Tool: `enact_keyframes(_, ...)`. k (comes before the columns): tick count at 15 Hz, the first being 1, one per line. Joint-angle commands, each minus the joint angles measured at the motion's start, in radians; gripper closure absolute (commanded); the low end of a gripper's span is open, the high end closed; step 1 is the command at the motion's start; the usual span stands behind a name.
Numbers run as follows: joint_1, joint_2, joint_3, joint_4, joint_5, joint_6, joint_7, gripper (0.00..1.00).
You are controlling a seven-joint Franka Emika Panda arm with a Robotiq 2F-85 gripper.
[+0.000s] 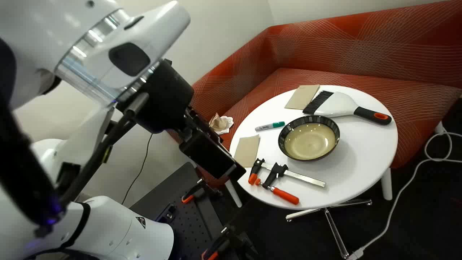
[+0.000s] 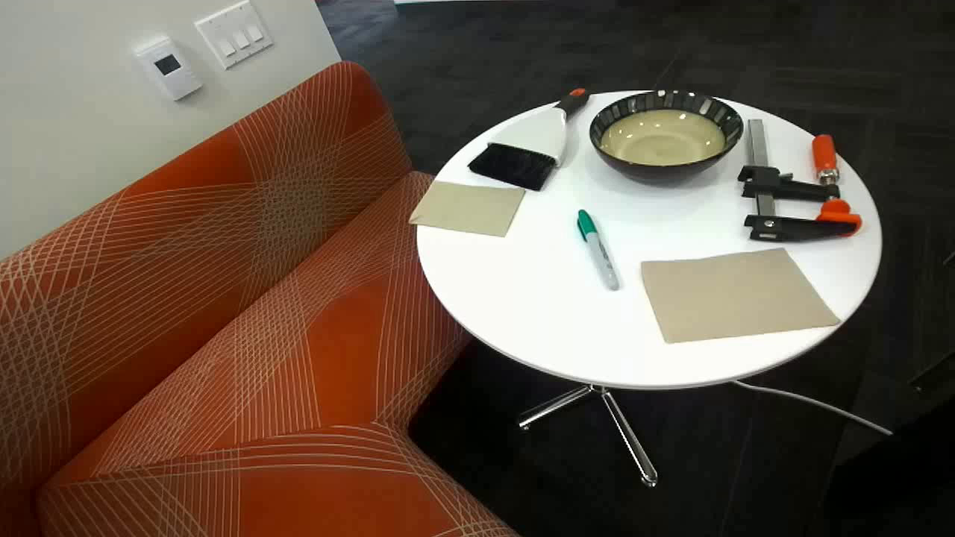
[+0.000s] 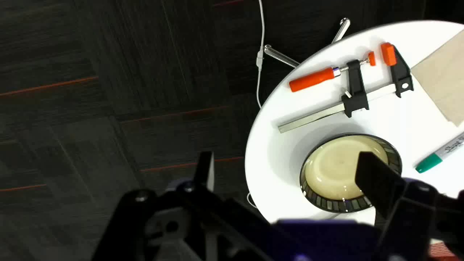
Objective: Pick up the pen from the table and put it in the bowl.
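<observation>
Pen (image 2: 598, 250) and bowl (image 2: 664, 140) lay apart on the desk (image 2: 507, 298), so by our reckoning the job had hardly begun: neither the pick-up nor the drop was done. We saw the pen flat on the white top between two tan cards (image 2: 468, 209), its green cap the end nearer the bowl, not touching the rim. The bowl stood upright and had nothing in it that we could make out.

Our hand (image 3: 285, 165) carried nothing. In the wrist view its fingers (image 3: 375, 177) stood wide apart, with no object gripped between them, and the pen showed off toward the view's edge. In an exterior view the hand appeared by the desk's edge, on the side where the clamp (image 1: 277, 172) lay; its height above the top we could not tell.

What was left, as we judged it, was the whole chain: reach over to the pen, grip its barrel, lift, go the short way across to the bowl, lower and let go. The fingers, we thought, were spread enough for that grasp.
</observation>
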Motion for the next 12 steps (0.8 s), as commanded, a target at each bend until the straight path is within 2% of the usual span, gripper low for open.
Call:
enact_keyframes(1,-0.011,0.002,0.013,0.001,0.012,-0.002,-0.008,0.0)
enact_keyframes(7,-0.005,0.007,0.018,0.001,0.014,-0.002,-0.006,0.0)
enact_keyframes(12,0.062,0.021,0.121,0.004,0.054,0.008,0.074,0.0)
